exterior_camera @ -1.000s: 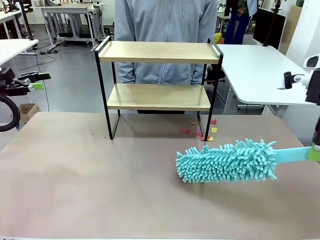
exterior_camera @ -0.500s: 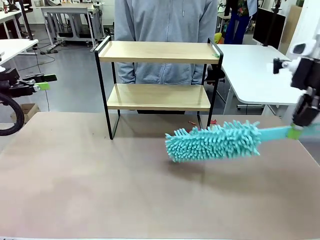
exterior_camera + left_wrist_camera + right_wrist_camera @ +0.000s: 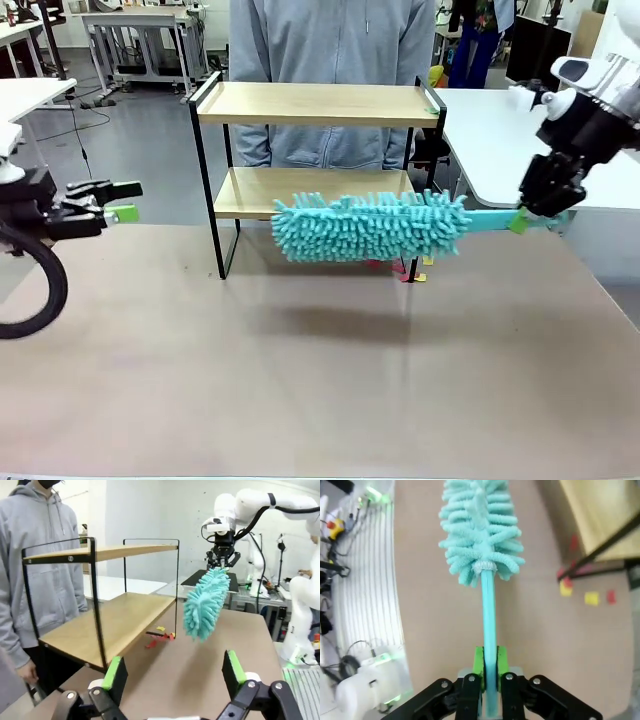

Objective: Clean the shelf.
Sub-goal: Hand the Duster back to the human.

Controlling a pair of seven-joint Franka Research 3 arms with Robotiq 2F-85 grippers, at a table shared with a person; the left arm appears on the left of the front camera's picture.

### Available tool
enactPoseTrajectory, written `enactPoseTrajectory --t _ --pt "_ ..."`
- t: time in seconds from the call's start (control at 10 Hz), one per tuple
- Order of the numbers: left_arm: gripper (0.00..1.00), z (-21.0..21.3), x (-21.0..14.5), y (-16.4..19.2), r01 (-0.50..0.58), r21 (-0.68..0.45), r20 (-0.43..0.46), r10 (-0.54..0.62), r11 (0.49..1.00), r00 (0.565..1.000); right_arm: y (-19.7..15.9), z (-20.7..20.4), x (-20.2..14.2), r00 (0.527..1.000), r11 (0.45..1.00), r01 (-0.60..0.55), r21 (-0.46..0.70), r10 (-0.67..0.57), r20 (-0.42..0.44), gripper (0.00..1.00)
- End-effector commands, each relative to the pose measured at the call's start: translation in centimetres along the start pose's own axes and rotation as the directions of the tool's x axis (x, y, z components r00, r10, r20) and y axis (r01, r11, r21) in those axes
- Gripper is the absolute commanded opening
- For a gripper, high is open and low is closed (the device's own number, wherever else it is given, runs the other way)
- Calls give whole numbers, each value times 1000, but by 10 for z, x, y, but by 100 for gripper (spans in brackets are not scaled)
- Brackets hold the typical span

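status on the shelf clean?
Right end effector shut on duster handle, head raised level with shelf lower board, in front of it. Left end effector open, idle. Paper scraps on table by right legs.

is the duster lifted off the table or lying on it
Lifted. The duster hangs level in the air, its shadow on the table below, handle clamped in the right gripper.

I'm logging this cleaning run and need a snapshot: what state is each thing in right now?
Shelf: upright, both boards bare.
Duster: held off the table, level, in front of the lower board.
Right pincer: shut on the duster's handle.
Left pincer: open, holding nothing.
Paper scraps: scattered on the table by the shelf's leg.
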State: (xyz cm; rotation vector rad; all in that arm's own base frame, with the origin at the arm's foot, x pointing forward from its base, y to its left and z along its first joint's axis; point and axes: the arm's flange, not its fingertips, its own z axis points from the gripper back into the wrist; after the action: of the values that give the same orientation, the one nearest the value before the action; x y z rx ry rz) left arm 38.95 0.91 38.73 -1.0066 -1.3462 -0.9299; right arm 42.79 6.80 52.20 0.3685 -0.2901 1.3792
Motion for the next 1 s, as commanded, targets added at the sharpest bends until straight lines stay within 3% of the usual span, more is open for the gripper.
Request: enactPoseTrajectory --t 0.0,0.2,0.4,0.5,0.6,0.9 --pt "100 -8 -7 -35 25 81 59 -30 996 998 -9 -15 17 985 988 -154 -2 154 77 13" --pt "100 -11 -12 -60 36 104 66 -43 994 997 -7 -28 30 968 971 -237 -19 238 82 13" --pt "100 -20 -17 -70 67 61 24 -69 996 997 -18 -31 31 973 977 -202 -74 209 99 13" --pt "100 -18 -16 -62 87 22 -21 -86 996 996 -21 -25 25 982 982 -161 -94 169 85 13" --pt "100 -19 0 2 27 66 52 -30 997 998 -8 -30 38 976 978 -209 -28 210 52 13" --pt "100 -23 -3 0 40 49 26 -41 998 999 -8 -30 38 976 978 -209 -28 210 52 13"
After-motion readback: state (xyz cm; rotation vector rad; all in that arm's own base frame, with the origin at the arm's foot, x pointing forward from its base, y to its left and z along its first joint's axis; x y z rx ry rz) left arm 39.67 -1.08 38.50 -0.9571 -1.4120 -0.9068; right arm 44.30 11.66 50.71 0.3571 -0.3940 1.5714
